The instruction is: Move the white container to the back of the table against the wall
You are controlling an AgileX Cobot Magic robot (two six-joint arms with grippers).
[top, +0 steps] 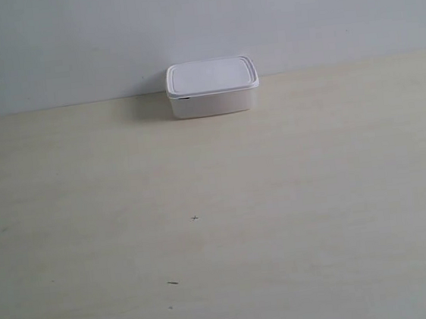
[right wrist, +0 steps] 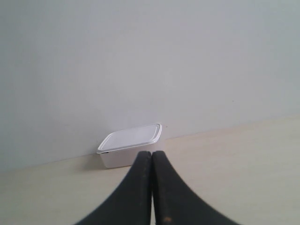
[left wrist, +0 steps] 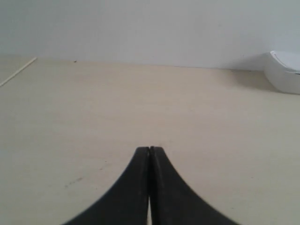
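The white container (top: 211,88) with its lid on stands at the far edge of the table (top: 219,220), right at the foot of the wall (top: 199,24). No arm shows in the exterior view. In the right wrist view the container (right wrist: 130,145) lies beyond my right gripper (right wrist: 152,153), which is shut with nothing in it and apart from the box. In the left wrist view only a corner of the container (left wrist: 285,72) shows at the picture's edge, far from my left gripper (left wrist: 149,149), shut and empty above the bare table.
A few tiny dark specks (top: 195,218) mark the pale table top. In the left wrist view a table edge (left wrist: 18,72) runs off at one side.
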